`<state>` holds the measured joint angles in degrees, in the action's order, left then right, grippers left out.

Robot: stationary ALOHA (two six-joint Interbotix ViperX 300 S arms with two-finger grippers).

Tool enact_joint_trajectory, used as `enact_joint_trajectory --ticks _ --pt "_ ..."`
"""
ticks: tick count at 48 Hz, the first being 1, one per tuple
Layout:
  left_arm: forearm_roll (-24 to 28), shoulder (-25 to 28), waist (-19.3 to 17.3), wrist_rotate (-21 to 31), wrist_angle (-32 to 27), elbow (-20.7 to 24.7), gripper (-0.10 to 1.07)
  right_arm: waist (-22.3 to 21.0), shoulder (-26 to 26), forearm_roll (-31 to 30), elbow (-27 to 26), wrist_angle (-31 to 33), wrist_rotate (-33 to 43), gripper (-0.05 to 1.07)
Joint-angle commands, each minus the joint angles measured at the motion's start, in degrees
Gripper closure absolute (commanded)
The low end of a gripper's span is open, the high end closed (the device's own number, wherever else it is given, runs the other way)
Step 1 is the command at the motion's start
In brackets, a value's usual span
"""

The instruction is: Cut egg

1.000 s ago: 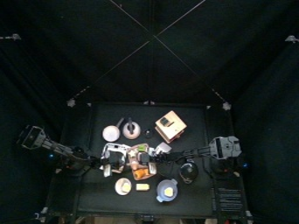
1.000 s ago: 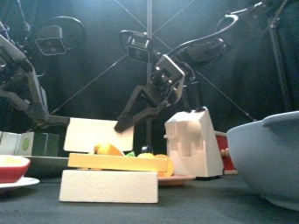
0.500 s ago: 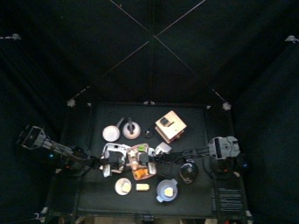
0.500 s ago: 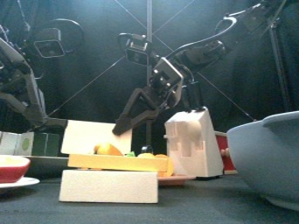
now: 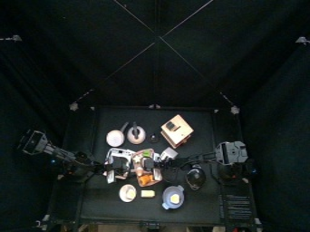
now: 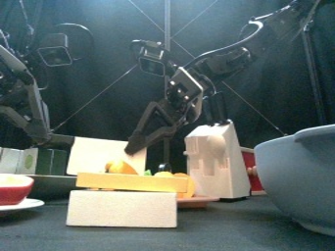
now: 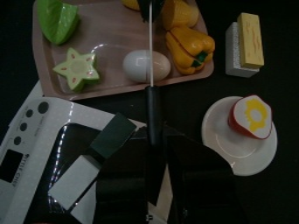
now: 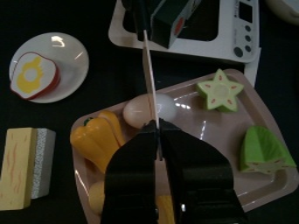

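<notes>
The egg (image 8: pixel 135 110) is white and whole, lying on a pinkish tray (image 8: pixel 216 127) between a yellow pepper (image 8: pixel 100 136) and a star fruit slice (image 8: pixel 219 89). My right gripper (image 8: pixel 156 131) is shut on the blade of a knife (image 8: pixel 146 70). Its thin blade runs over the middle of the egg (image 7: pixel 135 63) and past the tray's edge; contact cannot be made out. In the top view the right gripper (image 5: pixel 165 156) is over the tray's middle. My left gripper (image 5: pixel 120 161) hangs at the tray's left side, above a white toy stove.
A green fruit piece (image 8: pixel 263 149) lies on the tray too. A small plate with an apple half (image 8: pixel 45 66), a yellow-and-white block (image 8: pixel 26 166), a large bowl (image 6: pixel 301 176) and a white box (image 6: pixel 216 162) stand around the tray.
Almost nothing: in the front view the right arm's wrist and knife have hardly moved. The egg and tray have not moved.
</notes>
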<state>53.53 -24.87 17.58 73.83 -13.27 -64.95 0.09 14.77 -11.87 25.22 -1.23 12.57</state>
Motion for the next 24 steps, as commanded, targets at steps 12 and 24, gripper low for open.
enact_joint_trajectory --ticks 12,24 --pt "-0.1 3.8 -0.7 0.0 2.5 1.1 0.58 -0.5 0.3 1.1 -0.4 0.2 0.0 0.7" --pt "0.0 4.9 -1.8 0.0 3.1 1.4 0.58 -0.7 1.0 1.8 -0.4 0.2 0.0 0.7"
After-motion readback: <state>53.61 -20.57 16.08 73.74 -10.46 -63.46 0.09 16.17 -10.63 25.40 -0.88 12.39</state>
